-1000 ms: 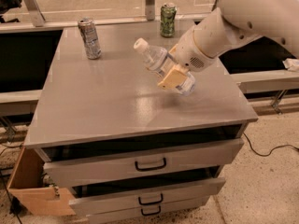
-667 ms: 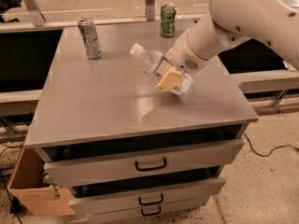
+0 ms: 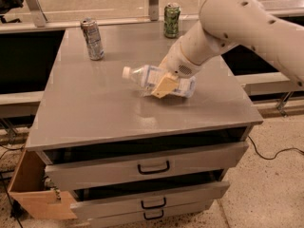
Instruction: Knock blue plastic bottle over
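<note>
One bottle point(image 3: 140, 75) tipped flatter; gripper point(image 3: 164, 86) seemingly touching it.

Counted on one flat grey cabinet top point(image 3: 95, 108): one clear bluish plastic water bottle with white cap point(image 3: 142, 76), near centre. Two cylindrical metal drink cans: one silver can point(image 3: 92, 39) at 10 o'clock from bottle, one green can point(image 3: 172, 20) at 1 o'clock. One white robot arm point(image 3: 237, 23), entering from 2 o'clock. One gripper point(image 3: 164, 85), set against bottle's middle. Three black drawer handles point(image 3: 153, 167) on cabinet front, at 6 o'clock. One brown cardboard box point(image 3: 35, 194) at 7 o'clock, beside cabinet base.
</note>
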`<state>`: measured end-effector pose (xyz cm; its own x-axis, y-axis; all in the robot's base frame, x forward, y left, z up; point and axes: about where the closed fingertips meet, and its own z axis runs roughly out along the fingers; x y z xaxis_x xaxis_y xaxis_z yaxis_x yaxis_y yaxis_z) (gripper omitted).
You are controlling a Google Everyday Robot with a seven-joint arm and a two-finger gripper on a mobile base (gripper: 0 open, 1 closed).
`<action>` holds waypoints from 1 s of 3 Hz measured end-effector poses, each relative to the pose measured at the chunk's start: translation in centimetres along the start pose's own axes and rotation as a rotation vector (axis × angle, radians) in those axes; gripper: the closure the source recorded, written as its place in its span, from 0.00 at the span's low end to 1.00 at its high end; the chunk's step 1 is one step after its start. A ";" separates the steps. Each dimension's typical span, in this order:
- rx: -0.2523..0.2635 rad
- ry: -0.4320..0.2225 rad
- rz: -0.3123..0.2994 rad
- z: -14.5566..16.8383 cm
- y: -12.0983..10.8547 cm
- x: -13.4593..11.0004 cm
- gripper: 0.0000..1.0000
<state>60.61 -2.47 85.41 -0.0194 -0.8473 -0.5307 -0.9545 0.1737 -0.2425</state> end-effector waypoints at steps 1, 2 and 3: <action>-0.019 -0.001 0.001 1.4 0.2 -0.3 0.09; -0.023 -0.008 0.005 1.5 0.2 -0.4 0.00; -0.017 -0.040 0.008 0.1 -0.1 -0.6 0.00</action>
<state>60.74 -1.94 85.68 -0.0154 -0.8252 -0.5646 -0.9594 0.1713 -0.2242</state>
